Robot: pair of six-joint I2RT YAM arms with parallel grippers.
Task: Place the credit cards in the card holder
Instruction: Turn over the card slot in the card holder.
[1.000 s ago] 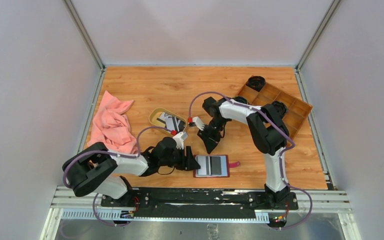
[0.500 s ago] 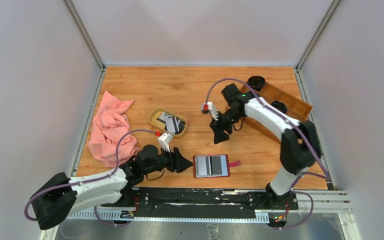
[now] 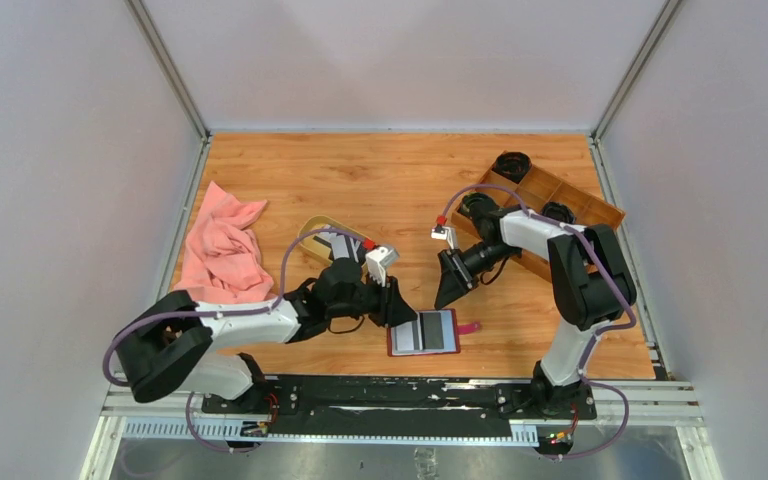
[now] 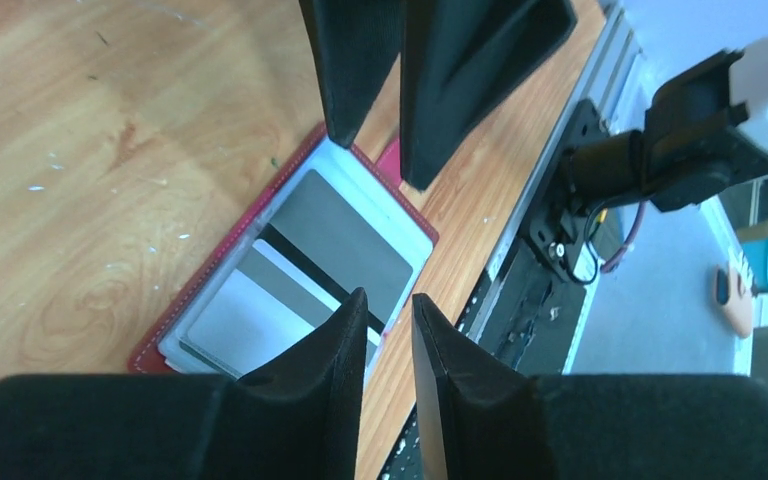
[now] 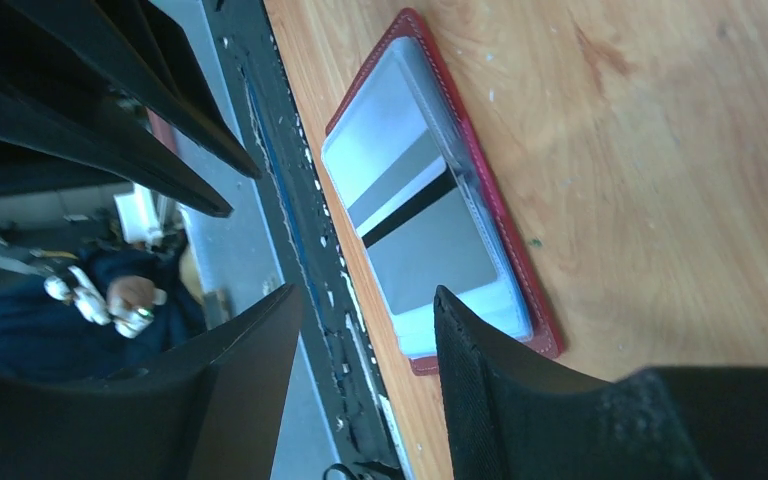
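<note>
Left claw [image 3: 400, 308], barely parted and empty, is returned to steady the lower-centre wallet [image 3: 432, 331]; right claw [image 3: 449, 289], wide and empty, is withdrawn.

Pale grey walls [image 3: 390, 60], wooden table [image 3: 360, 170], metal rail [image 3: 410, 428]

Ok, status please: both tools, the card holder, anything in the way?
Left tool barely open, empty, at card holder edge. Right tool open, empty. Holder lies open, unobstructed.

Left tool [image 3: 398, 305] at left edge of open card holder [image 3: 432, 332]
</note>
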